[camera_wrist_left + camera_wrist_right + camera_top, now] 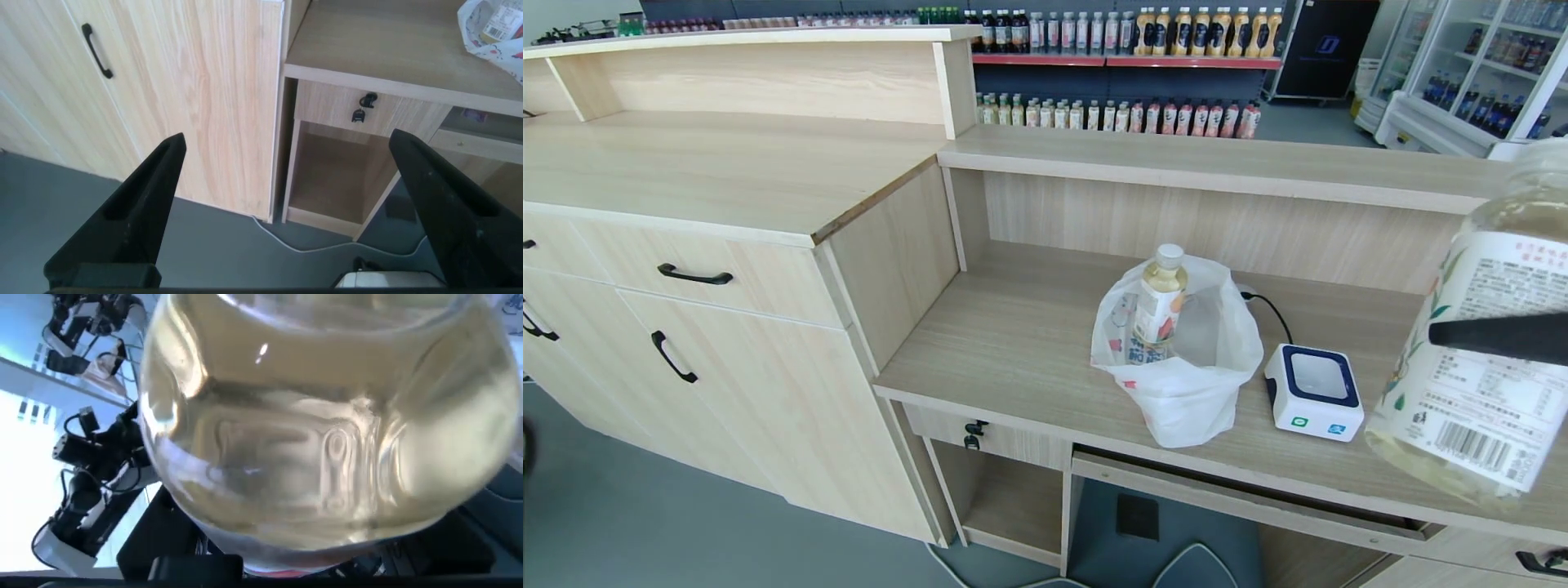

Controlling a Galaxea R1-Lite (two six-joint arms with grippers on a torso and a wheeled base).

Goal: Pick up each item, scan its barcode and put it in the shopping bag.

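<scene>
pale-yellow bottle (1478, 351) held up right of the scanner (1315, 390), right gripper (1445, 335) jaws clamped on it, left gripper (286, 204) jaws apart, one drink (1161, 298) already in the shopping bag (1184, 400), so we reckon its scan and bagging remain.

Bright, even overhead light washes the pale wood surface (1029, 343) in the head view, leaving only soft shadows beside the shopping bag (1176, 384) and in the recess under the upper ledge. The wide lens bows straight edges toward the corners. The scanner (1313, 390) window carries a dull sheen. Seen from the right wrist, bright backlight glows through the pale liquid of the bottle (327, 433), with small white glints on its base. The left end effector (288, 137) reads as dark, flat shapes against a well-lit cabinet (212, 98).
</scene>
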